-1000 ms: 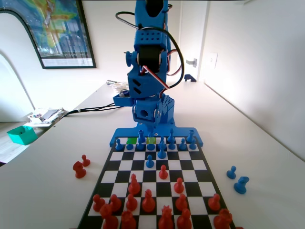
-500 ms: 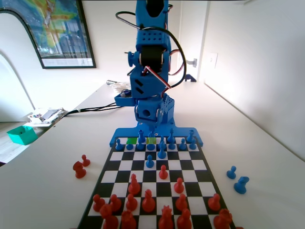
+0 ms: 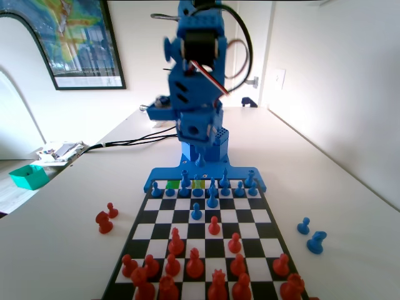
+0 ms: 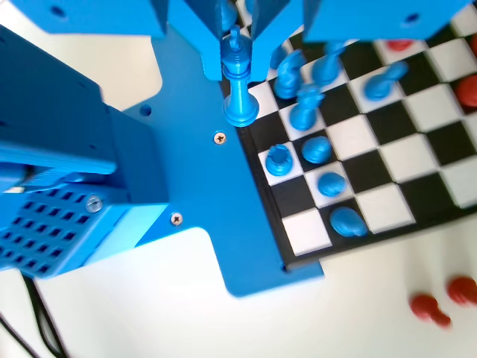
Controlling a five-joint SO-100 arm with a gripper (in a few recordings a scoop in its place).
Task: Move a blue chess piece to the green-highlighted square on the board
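My gripper is shut on a tall blue chess piece with a cross on top, gripping it near the head. The piece hangs upright in the air over the board's back edge, beside the blue bracket. In the fixed view the gripper hovers above the back row of the board, with the piece's foot showing below the jaws. The green-highlighted square lies in the back row, left of and below the gripper, and a lime-tinted square lies almost straight under it.
Blue pieces crowd the two back rows and red pieces fill the near rows. Two red pieces lie off the board at left, two blue ones at right. A teal box sits far left.
The arm has lifted and swung slightly right. The gripper rose from just above the back row to well over it, with the blue piece in its jaws.
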